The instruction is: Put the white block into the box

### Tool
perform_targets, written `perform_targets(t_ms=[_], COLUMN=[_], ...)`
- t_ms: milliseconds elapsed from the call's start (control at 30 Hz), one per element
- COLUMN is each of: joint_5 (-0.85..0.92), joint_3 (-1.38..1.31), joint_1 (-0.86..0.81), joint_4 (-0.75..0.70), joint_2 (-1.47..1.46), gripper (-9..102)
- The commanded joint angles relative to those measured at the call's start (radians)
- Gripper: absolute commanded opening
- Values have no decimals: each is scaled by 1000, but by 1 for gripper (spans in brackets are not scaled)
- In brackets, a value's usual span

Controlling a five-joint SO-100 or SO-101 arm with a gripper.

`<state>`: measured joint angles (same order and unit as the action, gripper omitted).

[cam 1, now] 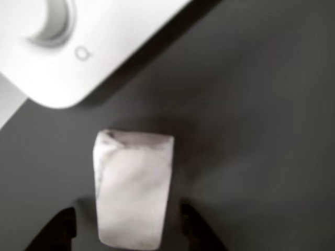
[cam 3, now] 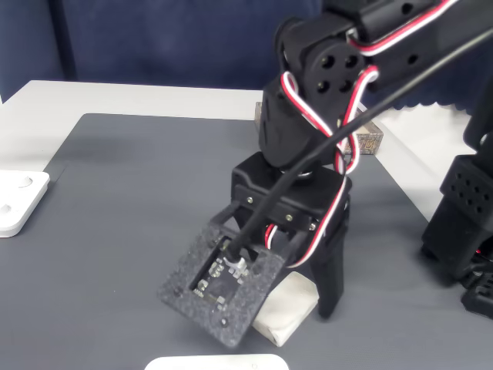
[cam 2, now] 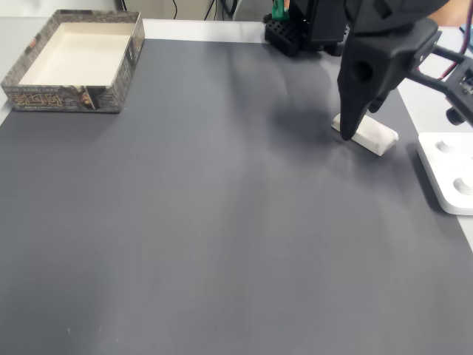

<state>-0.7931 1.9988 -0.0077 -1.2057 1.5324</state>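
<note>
box (cam 2: 74, 92): far left and top of a fixed view, on the dark grey mat (cam 2: 207, 222); rectangular, cream-white floor and inner walls, printed speckled brownish outer walls and rim; a corner of it peeks out behind the arm in the other fixed view (cam 3: 370, 144); well apart from the block
mat: dark grey, matte; covers most of the table; pale table edge along its top and right sides in a fixed view
gripper (cam 2: 346, 135): black, pointing down at the mat in the right half of a fixed view; tips down at the mat on either side of the block; in the other view its two dark fingertips (cam 1: 57, 230) stand to the left and right of the block's near end, each with a sliver of mat between tip and block; claw spread slightly wider than the block, not gripping it
white block (cam 2: 367, 134): lying flat on the mat, right of centre, under the gripper; chalky, oblong, rounded corners; in the other view (cam 1: 133, 188) it runs lengthwise away from the camera; in a fixed view (cam 3: 286, 312) its near end juts out under the wrist camera board
arm (cam 3: 323, 100): black, red and white wires looped across its joints
white device (cam 2: 451, 170): flat, round knob recesses; at the mat's right edge, near the block, not touching it; top left in the other view (cam 1: 104, 47)
</note>
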Motion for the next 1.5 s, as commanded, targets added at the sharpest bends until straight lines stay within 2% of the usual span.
perform_targets(t_ms=[0, 667, 967, 1467], joint_5=[8, 15, 46, 91], joint_3=[-51, -43, -28, -25], joint_1=[18, 35, 43, 41], joint_4=[15, 61, 54, 6], joint_2=[-3, -14, -11, -8], gripper=[29, 28, 19, 12])
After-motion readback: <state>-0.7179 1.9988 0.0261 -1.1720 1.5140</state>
